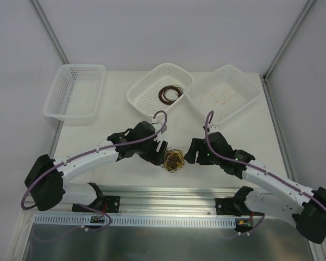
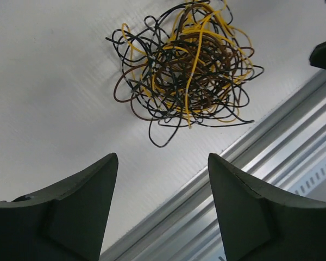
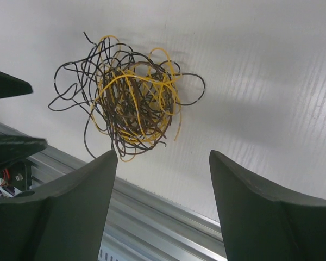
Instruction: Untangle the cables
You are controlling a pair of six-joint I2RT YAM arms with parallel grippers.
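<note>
Sitting just beyond metal rail (image 1: 174, 191): cables (image 1: 174, 160), one tangled ball (black, brown, yellow). Left gripper (image 1: 158, 153) beyond rail too, fingers wide, empty; right gripper (image 1: 189, 154) likewise, ball between them.

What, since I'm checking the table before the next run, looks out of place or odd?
Only the wire ball: black, brown and yellow strands knotted together on the table, close to the metal rail. The brown coil lies neatly in its basket.
</note>
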